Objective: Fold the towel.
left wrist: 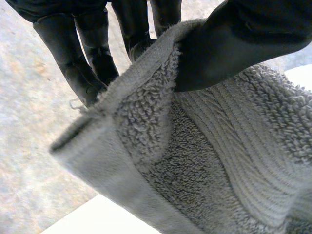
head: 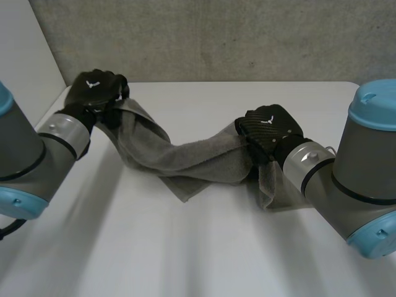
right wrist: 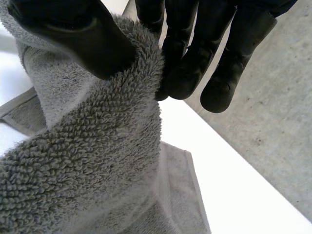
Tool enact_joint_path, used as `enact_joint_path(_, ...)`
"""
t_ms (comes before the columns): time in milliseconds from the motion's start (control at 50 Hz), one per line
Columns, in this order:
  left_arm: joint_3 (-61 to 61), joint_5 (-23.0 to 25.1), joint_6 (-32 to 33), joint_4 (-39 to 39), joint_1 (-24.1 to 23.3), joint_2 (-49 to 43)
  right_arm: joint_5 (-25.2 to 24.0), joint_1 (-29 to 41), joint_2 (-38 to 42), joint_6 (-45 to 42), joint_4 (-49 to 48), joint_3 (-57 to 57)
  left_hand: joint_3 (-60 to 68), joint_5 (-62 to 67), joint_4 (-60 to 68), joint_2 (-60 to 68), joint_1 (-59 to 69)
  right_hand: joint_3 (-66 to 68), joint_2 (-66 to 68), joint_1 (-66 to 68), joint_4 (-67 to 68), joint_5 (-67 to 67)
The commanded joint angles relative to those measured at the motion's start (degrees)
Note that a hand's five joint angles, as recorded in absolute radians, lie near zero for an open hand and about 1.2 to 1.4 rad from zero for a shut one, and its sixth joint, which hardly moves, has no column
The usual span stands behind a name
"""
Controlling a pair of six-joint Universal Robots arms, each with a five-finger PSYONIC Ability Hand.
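while left hand and right hand each pinch one end of the towel, its middle droops between them. mid-fold, lifted. next likely needs the ends brought together evenly.

I saw the left arm and right arm as thick grey tubes with light-blue caps and silvery wrist collars edged in black. The left hand and right hand were black, carbon-weave backed, each bearing a small white emblem; fingers smooth, round-tipped.
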Motion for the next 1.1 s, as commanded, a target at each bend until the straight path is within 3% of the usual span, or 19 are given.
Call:
enact_joint_path(20,-0.6,-0.2,0.0,0.1,1.8,1.6,0.0,-0.2,-0.5,-1.3,0.1,-0.2,-12.3,-20.5,-10.5,-10.3,-10.6,1.5,2.4,3.3,1.4,1.0)
enact_joint_path(160,-0.3,-2.2,-0.2,0.1,5.0,1.5,0.4,-0.6,-0.5,-4.8,-0.1,0.7,-12.3,-20.5,-10.5,-10.3,-10.6,1.5,2.4,3.3,1.4,1.0)
enact_joint_path(340,-0.4,-2.5,-0.2,0.1,5.0,1.6,0.7,-0.2,-0.7,-4.8,-0.7,1.4,-12.3,-20.5,-10.5,-10.3,-10.6,1.5,2.4,3.3,1.4,1.0)
enact_joint_path(460,-0.8,-2.5,-0.4,0.1,5.0,1.5,3.9,0.4,-1.0,-5.1,-1.2,1.6,-12.3,-20.5,-10.5,-10.3,-10.6,1.5,2.4,3.3,1.4,1.0)
enact_joint_path(660,-1.1,-2.4,-0.5,0.0,5.0,0.9,3.3,0.5,-0.6,-5.4,1.2,2.2,-12.3,-20.5,-10.5,-10.3,-10.6,1.5,2.4,3.3,1.4,1.0)
enact_joint_path(820,-1.5,-2.1,-0.5,0.0,5.1,0.9,-1.9,3.9,1.1,-8.2,12.6,2.2,-12.3,-20.5,-10.5,-10.3,-10.6,1.5,2.4,3.3,1.4,1.0)
enact_joint_path(860,-1.6,-2.1,-0.4,0.0,5.0,0.9,-5.6,6.8,3.8,-8.4,17.9,1.8,-12.3,-20.5,-10.5,-10.3,-10.6,1.5,2.4,3.3,1.4,1.0)
enact_joint_path(980,-1.6,-2.0,-0.4,0.0,5.1,0.9,-10.1,7.7,5.1,-7.2,22.5,1.1,-12.3,-20.5,-10.5,-10.3,-10.6,1.5,2.4,3.3,1.4,1.0)
enact_joint_path(1000,-1.6,-2.0,-0.4,0.0,5.1,0.9,-10.9,7.7,5.0,-6.7,22.6,0.8,-12.3,-20.5,-10.5,-10.3,-10.6,-2.0,-1.0,-0.1,-2.0,-2.5)
enact_joint_path(1020,-1.6,-2.0,-0.4,0.0,5.1,0.9,-11.2,7.6,5.0,-5.6,22.7,0.5,-12.3,-20.5,-10.5,-10.3,-10.6,-31.6,-30.7,-29.8,-31.7,-32.1)
enact_joint_path(1040,-1.6,-2.0,-0.4,0.0,5.1,0.9,-11.2,7.6,5.0,-5.5,22.7,0.5,-12.3,-20.5,-10.5,-10.3,-10.6,-31.9,-31.0,-30.1,-32.0,-32.4)
enact_joint_path(1080,-1.6,-1.9,-0.4,0.0,5.1,0.9,-11.3,7.6,4.6,-2.0,23.2,-0.5,-12.3,-20.5,-10.5,-10.3,-10.6,-65.8,-64.8,-64.0,-65.9,-66.3)
enact_joint_path(1100,-1.6,-1.9,-0.4,0.0,5.1,0.9,-11.3,7.6,4.6,-1.9,23.2,-0.5,-12.3,-20.5,-10.5,-10.3,-10.6,-65.9,-65.0,-64.1,-66.0,-66.4)
